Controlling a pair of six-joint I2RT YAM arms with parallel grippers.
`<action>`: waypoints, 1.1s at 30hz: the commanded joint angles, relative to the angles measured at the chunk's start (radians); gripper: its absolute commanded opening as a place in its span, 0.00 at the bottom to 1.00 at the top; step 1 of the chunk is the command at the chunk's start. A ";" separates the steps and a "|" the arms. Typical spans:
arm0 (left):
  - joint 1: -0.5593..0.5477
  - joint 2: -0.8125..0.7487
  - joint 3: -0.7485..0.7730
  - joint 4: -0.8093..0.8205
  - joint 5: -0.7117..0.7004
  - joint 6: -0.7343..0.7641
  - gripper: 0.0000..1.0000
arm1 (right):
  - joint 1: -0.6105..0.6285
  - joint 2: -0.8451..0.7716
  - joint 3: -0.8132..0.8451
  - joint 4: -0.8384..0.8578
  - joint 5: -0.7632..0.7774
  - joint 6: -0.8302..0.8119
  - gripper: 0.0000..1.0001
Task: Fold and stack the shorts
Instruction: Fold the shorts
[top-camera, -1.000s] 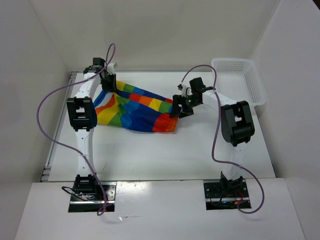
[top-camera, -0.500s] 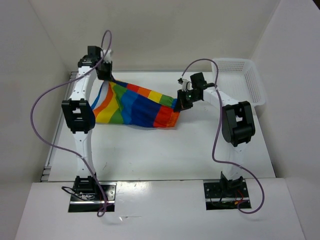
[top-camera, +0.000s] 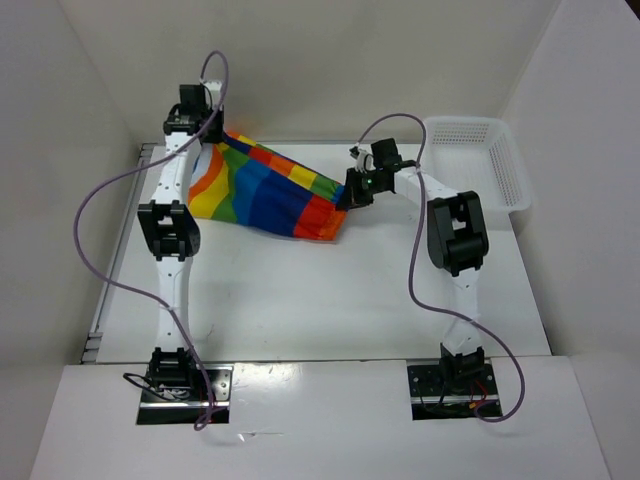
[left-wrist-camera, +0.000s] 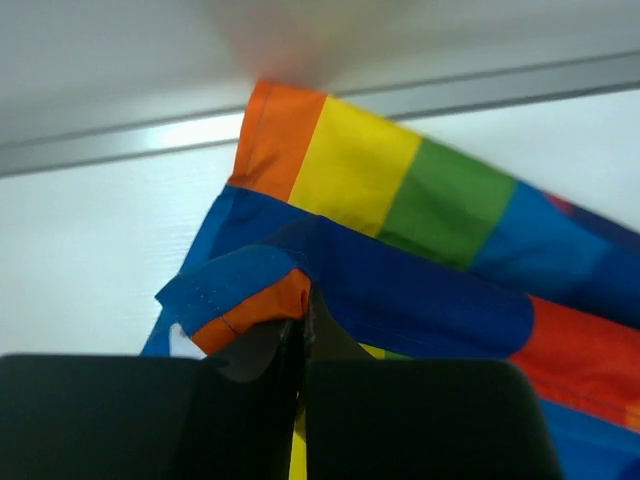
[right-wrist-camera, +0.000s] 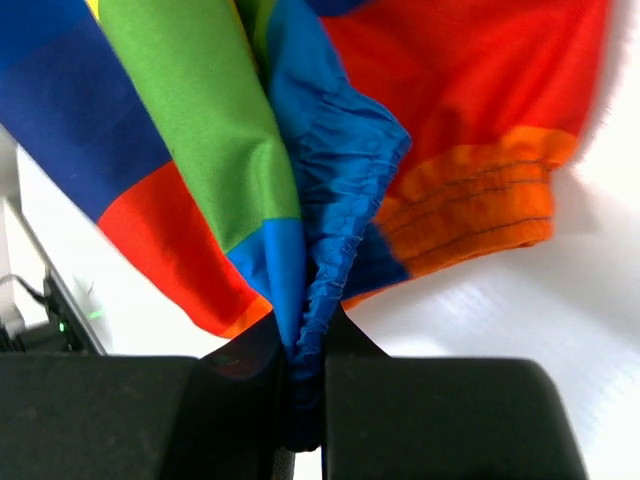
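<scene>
STEP: holding shorts (top-camera: 265, 190) stretched, left hand (left-wrist-camera: 303, 325) and right hand (right-wrist-camera: 305, 350) pinched on edges | NEXT: probably lay flat on tabletop (top-camera: 300, 300), fold

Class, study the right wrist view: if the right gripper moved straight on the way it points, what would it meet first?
The right gripper would meet the shorts first: it pinches them, and bunched cloth fills the line ahead. The table seems to lie beyond; depth is unclear.

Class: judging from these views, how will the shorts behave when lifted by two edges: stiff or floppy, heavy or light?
Probably floppy: the shorts sag between the left tool and right tool. Likely light: thin pinches of bunched fabric hold them. The gathered hem looks smooth, so it might slip.
</scene>
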 joint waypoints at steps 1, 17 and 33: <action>0.003 0.130 0.087 0.101 -0.157 0.008 0.07 | -0.015 0.060 0.065 0.007 0.081 0.095 0.02; -0.056 0.224 0.270 0.144 -0.248 0.008 1.00 | 0.005 0.167 0.263 0.004 0.438 0.146 0.90; 0.213 -0.280 -0.506 -0.089 0.136 0.008 1.00 | 0.052 0.311 0.392 0.022 0.383 0.179 0.48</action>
